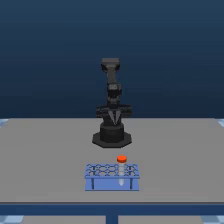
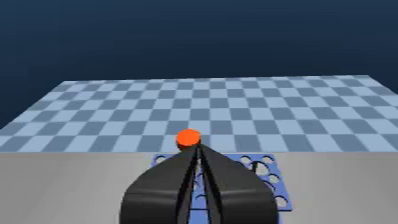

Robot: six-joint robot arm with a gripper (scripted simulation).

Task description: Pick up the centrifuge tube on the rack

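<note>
While the rack (image 1: 112,176) sits on grey table (image 1: 45,160), fingers (image 2: 197,155) look nearly closed, empty

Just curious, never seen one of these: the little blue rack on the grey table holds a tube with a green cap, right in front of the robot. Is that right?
Almost. The cap is orange-red, not green, as the exterior view shows: the centrifuge tube stands in the blue rack on the grey table, in front of the robot's base.
</note>
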